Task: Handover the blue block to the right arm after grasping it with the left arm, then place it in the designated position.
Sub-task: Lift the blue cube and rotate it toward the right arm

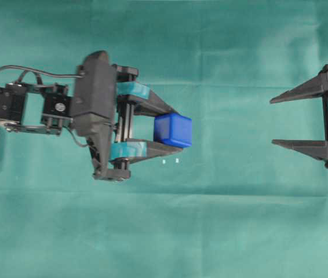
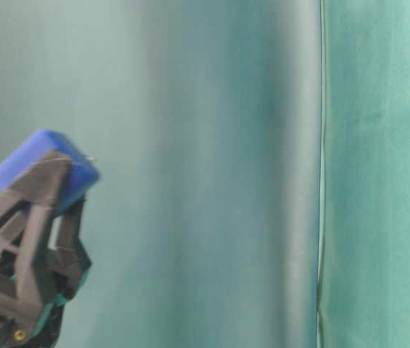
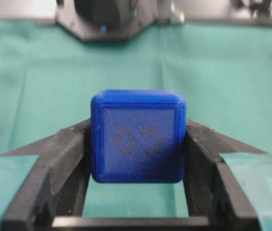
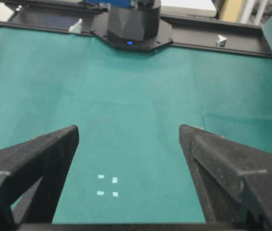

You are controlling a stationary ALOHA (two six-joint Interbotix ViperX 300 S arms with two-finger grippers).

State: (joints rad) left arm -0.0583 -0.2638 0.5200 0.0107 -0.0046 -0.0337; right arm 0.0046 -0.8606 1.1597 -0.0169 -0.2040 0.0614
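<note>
The left gripper (image 1: 174,130) clamps the blue block (image 1: 173,130) aloft, grasp done; the right gripper (image 1: 273,121) waits wide open, handover and placing on the designated position (image 4: 107,186) ahead.

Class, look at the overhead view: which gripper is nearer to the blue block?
Left. The left gripper grips the blue block between its fingers; the right gripper waits open, well off to the block's right.

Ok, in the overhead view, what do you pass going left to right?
Left arm's tool → blue block held at its tips → white marks just below → bare green cloth → right arm's tool, open.
</note>
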